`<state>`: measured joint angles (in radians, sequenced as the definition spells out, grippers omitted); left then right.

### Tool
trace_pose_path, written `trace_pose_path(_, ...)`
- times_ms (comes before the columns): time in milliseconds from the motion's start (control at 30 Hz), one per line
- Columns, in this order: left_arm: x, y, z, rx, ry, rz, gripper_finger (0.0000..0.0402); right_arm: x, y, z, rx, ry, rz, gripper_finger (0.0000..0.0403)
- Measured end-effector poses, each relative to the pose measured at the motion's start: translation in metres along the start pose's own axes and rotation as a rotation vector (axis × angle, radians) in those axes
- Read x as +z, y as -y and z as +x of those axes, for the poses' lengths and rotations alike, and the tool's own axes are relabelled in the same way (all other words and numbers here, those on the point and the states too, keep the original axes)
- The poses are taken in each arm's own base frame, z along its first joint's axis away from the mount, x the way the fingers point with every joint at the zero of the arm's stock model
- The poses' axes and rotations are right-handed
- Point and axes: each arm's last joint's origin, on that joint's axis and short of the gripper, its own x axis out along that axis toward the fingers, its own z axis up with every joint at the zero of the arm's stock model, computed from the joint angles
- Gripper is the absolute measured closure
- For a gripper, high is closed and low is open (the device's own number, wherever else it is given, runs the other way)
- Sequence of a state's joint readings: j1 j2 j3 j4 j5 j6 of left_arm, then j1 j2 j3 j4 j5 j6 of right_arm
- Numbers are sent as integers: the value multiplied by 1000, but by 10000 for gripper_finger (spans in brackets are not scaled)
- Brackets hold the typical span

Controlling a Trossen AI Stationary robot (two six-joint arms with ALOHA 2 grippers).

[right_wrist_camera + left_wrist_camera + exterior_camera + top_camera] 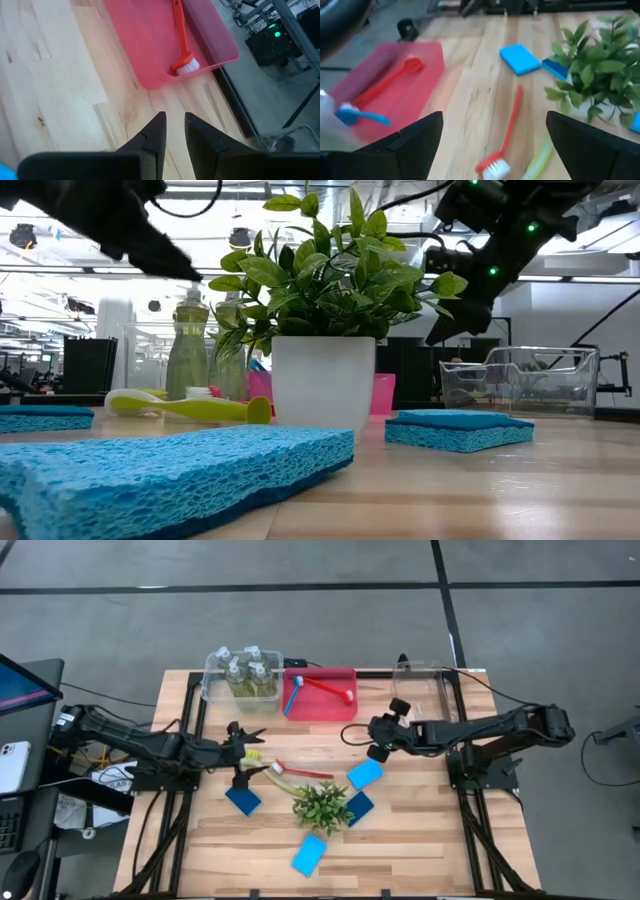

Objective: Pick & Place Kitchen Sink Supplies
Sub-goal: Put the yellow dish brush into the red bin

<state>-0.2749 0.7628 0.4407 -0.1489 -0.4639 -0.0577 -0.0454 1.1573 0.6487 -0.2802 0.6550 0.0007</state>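
Four small clear plastic bottles of yellow-green liquid [247,673] already sit in the clear plastic bin [212,688] at upper left of the high view. Next to it, upper centre, the red plastic tray [340,708] holds a thin red long-handled brush [325,686] and a blue-handled brush [293,695]. So bottles look done, brushes approx. half done.

Left on the wooden table [420,840], centre of frame: a second red-handled brush w/ white bristles [300,772] and a yellow-green handled brush [270,777] just left of it, both beside the small green leafy plant in a white pot [322,804]. Four flat rectangular sponges are still loose: dark blue one [243,799] at centre left, light blue one [365,775] right of centre, dark blue one [358,808] touching the plant's right side, light blue one [309,855] at lower centre. The clear bin at upper right [425,680] looks empty, prob. meant for sponges.

Left gripper [252,743], centre left, fingers spread wide, nothing held, hovering high above the loose brushes; likely the next pick. Right gripper [381,736], right of centre, fingers nearly together w/ a thin gap, empty, near the tray's lower right corner.
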Motion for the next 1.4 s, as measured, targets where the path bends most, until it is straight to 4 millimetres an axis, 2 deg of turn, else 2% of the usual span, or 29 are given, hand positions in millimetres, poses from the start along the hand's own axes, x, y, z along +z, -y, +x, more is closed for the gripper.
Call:
trace_pose_path(333, -57, 0, 11, 107, -147, -43, 45, 0, 0, 0, 1, -1, -1, 340)
trace_pose_path(533, -79, 1, 16, 117, -208, -16, 45, 0, 0, 0, 1, 0, 3, 339)
trace_pose_path(1000, -94, 12, 36, 28, -268, 141, 45, 0, 0, 0, 4, 1, 27, 339)
trace_pose_path(1400, -104, 18, 48, -4, -326, 147, 48, 0, 0, 0, 4, 1, 27, 339)
